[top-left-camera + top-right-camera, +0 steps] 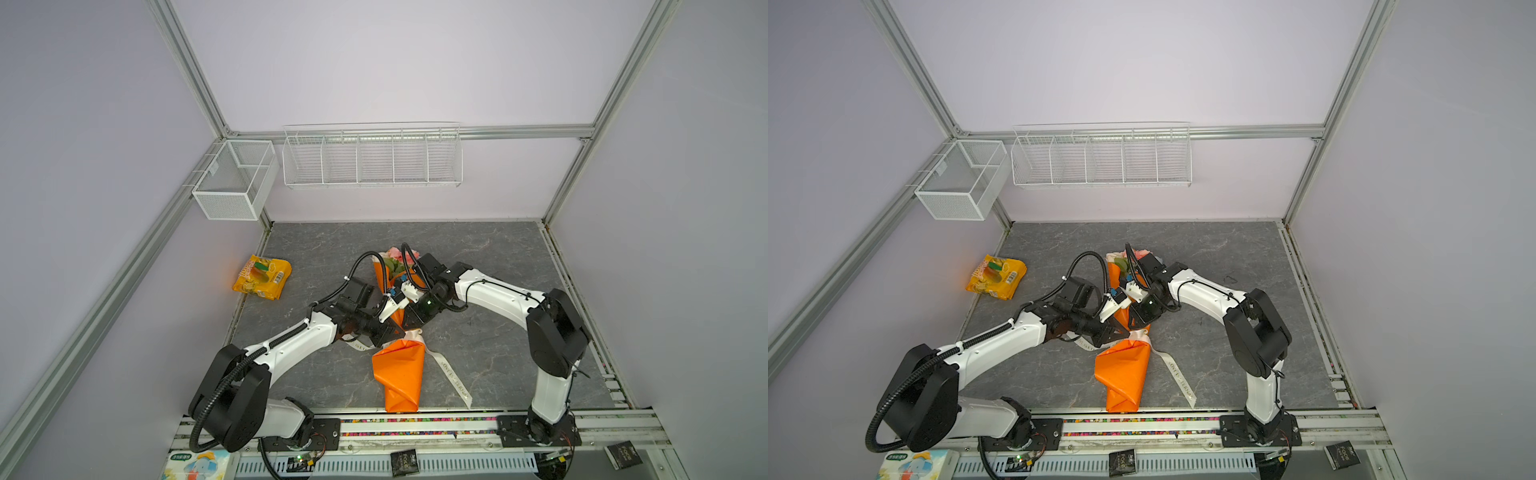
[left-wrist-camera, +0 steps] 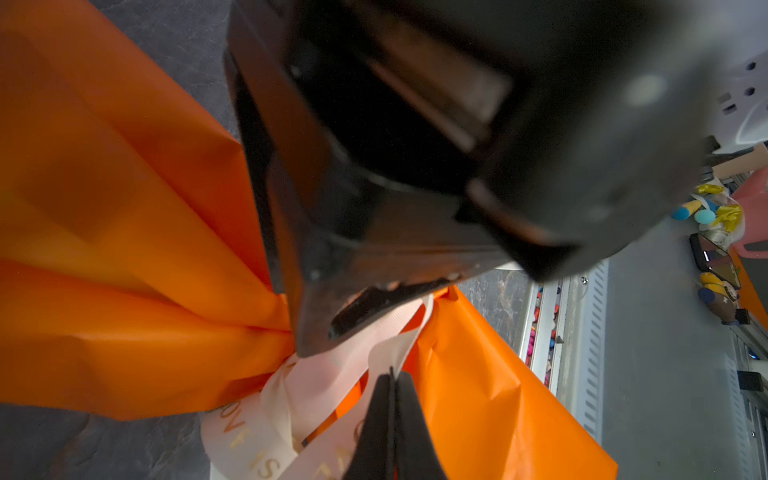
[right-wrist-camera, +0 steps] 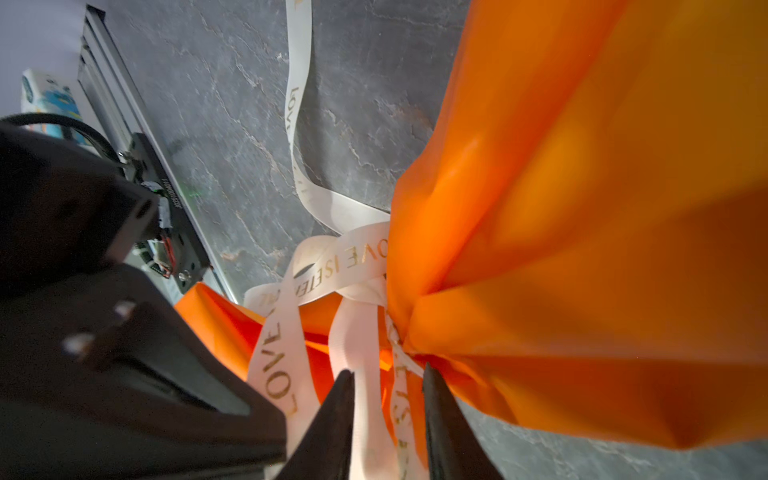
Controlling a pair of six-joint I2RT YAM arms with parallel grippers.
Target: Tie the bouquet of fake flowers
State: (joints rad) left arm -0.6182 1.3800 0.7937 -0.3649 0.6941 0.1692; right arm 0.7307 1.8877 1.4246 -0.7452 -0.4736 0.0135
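Left gripper [image 2: 391, 374] is clamping shut, seemingly on ribbon [image 2: 316, 382]; only wrist views are showing jaws. Right gripper [image 3: 388, 370] is straddling ribbon, jaws apart, at bouquet [image 3: 582, 249].

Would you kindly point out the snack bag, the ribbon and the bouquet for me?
snack bag [image 1: 262, 277]: in a top view, middle of its yellow front.
ribbon [image 3: 296, 124]: right wrist view, its loose tail.
bouquet [image 1: 401, 374]: in a top view, its orange paper.

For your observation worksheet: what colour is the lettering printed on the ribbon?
Gold, on the cream ribbon; it shows clearest in the right wrist view.
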